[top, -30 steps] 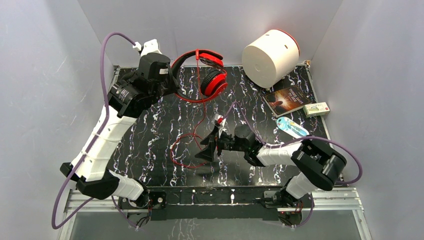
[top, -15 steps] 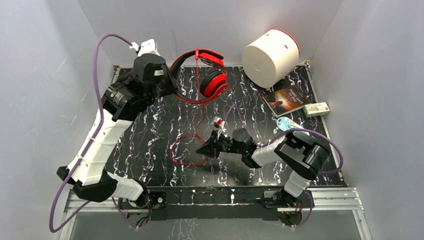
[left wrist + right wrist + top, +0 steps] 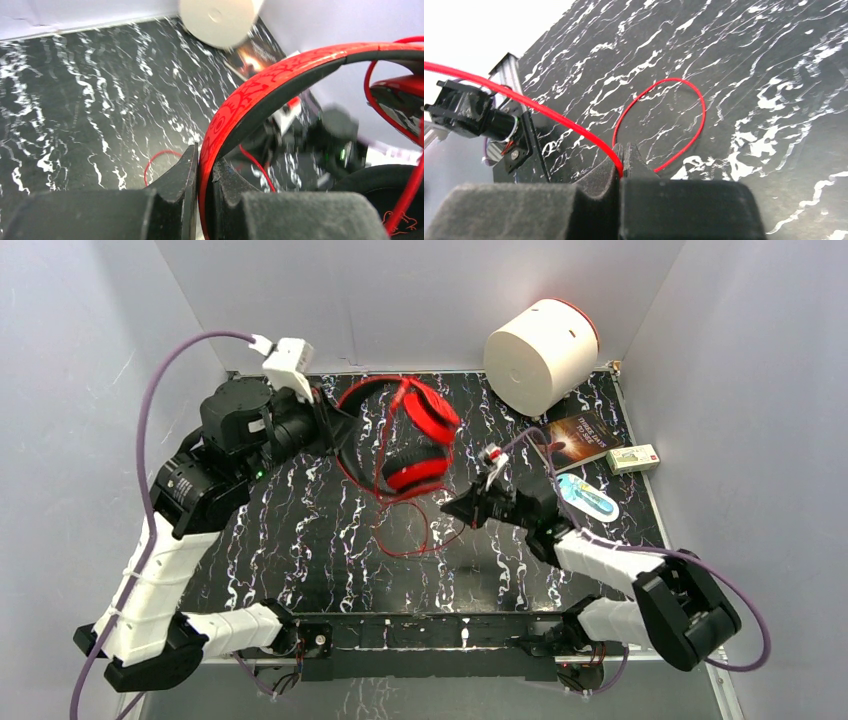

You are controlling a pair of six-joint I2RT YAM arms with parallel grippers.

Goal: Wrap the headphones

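The red headphones [image 3: 410, 435] hang tilted above the back middle of the table, earcups to the right. My left gripper [image 3: 335, 432] is shut on their red headband [image 3: 260, 82], which runs up between its fingers [image 3: 187, 165] in the left wrist view. The thin red cable [image 3: 405, 535] drops from the headphones and loops on the marbled tabletop. Right of that loop, my right gripper [image 3: 452, 508] is shut on the cable [image 3: 534, 107]. In the right wrist view the cable enters the gripper [image 3: 625, 150] from the left, with a loop [image 3: 696, 100] lying beyond.
A white cylinder with a red rim [image 3: 540, 340] lies at the back right. A book [image 3: 575, 438], a small box [image 3: 633, 458] and a blue packet [image 3: 585, 495] sit along the right side. Grey walls enclose the table on three sides.
My right gripper has shut on the cable and moved right and toward the back. My left arm has swung the headphones higher and toward the table's middle, tilting them.
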